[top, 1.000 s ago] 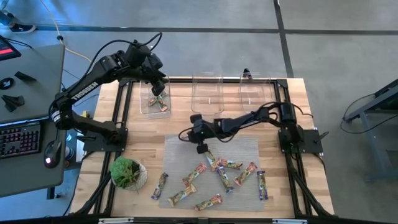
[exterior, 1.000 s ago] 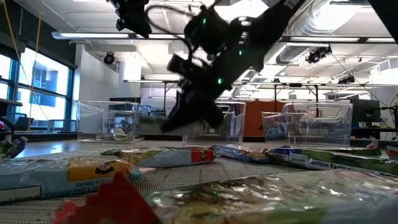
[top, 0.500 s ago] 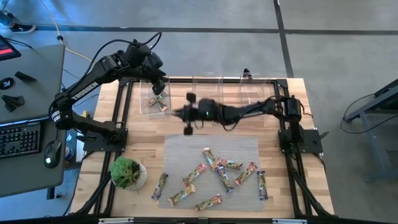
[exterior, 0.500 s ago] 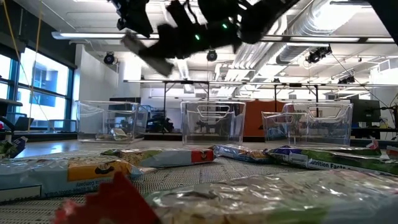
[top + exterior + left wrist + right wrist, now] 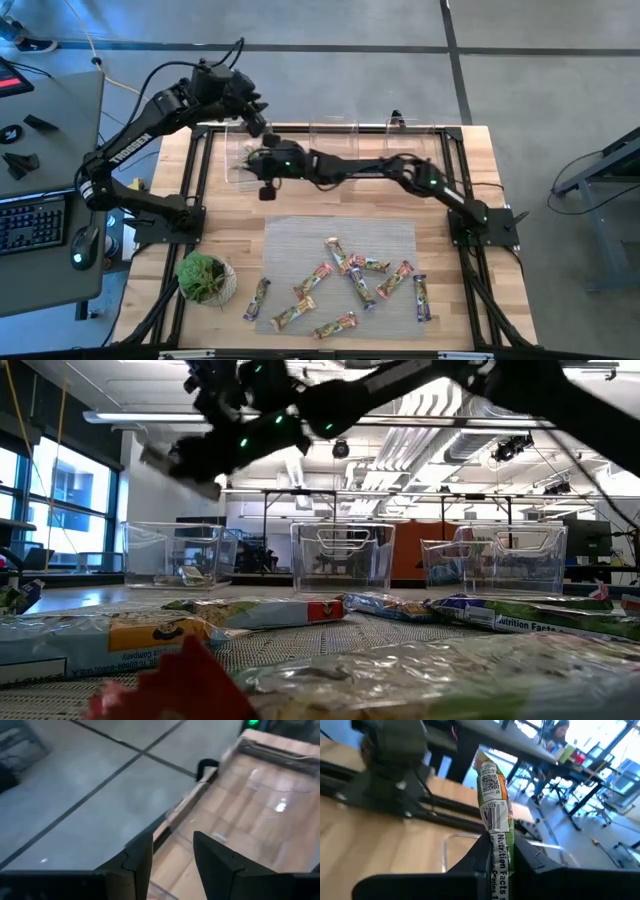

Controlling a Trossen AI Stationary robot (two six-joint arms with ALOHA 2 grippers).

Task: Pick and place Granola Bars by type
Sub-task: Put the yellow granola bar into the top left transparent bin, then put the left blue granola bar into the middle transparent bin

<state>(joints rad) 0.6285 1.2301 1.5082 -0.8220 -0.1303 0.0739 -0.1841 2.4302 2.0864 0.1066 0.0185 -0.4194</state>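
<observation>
granola bar (image 5: 493,815) in a green and yellow wrapper is pinched by its lower end between the fingers of the right hand (image 5: 499,851) and stands upright out of them. the right hand (image 5: 262,166) reaches far across the table (image 5: 230,215) and hangs above the leftmost clear bin (image 5: 240,172), which appears to hold bars already. the remaining granola bars (image 5: 345,280) lie scattered on the grey mat (image 5: 400,235), well apart from the bins. the left hand (image 5: 250,112) hovers just beside the same bin, its fingers (image 5: 137,862) partly spread with nothing between them.

risks from this position:
- collision: both arms crowd the same bin, so a descent by either could bring the hands into contact.
- slip: the grip covers only one end of a shiny wrapper, so a quick wrist turn could let the bar swing or drop.
- miss: a release from this height could let the bar strike the bin rim and fall onto the table.
- wrong type: a bar that does not match the bin contents defeats the sort.
</observation>
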